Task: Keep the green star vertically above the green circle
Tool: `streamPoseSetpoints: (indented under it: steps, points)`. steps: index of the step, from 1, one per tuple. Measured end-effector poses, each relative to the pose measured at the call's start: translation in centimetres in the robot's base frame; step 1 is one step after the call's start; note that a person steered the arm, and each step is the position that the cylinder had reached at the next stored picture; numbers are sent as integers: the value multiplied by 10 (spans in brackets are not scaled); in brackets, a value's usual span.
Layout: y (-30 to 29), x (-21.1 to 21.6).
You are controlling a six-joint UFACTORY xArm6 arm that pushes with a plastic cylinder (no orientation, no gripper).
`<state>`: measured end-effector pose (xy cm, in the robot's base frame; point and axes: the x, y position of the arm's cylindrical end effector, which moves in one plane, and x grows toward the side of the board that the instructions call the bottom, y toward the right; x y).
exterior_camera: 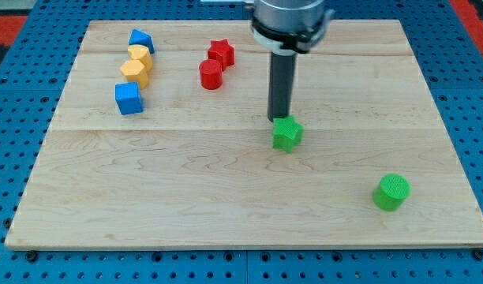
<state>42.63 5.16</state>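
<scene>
You are seeing my tip (pixel 278 118), a bare rod with no claw to open or close, touching the green star (pixel 287 133) just below it, the green circle (pixel 392 192) sitting well off toward the view's lower right.

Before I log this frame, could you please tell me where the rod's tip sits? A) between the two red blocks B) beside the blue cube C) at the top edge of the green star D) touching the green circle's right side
C: my tip meets the top edge of the green star, far from the green circle at the view's lower right.
</scene>
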Motion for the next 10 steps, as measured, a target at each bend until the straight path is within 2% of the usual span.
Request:
streamPoseSetpoints:
  steps: [1,2,3,4,5,6,7,10]
  points:
    - [-66,-17]
    - [-29,34]
    - [24,42]
    - [-24,31]
    - [-7,6]
    - [43,29]
    - [70,62]
    - [95,62]
